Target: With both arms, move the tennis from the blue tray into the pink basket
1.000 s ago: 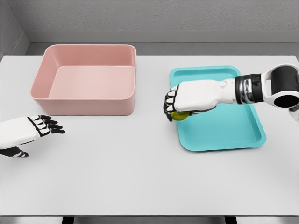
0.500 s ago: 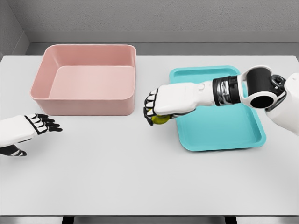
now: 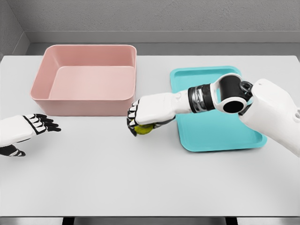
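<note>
Your right hand (image 3: 140, 117) is curled around the yellow-green tennis ball (image 3: 143, 129), gripping it from above with the fingers wrapped down its left side. The ball sits under the palm, above the white table (image 3: 150, 178), in the gap between the blue tray (image 3: 220, 131) on the right and the pink basket (image 3: 86, 79) on the far left. It is just off the near right corner of the basket and clear of the tray's left edge. You can see the right forearm reaching leftward across the tray. Your left hand (image 3: 26, 131) rests at the left edge of the table, near side, its dark fingers loosely spread and holding nothing, well apart from the ball.
</note>
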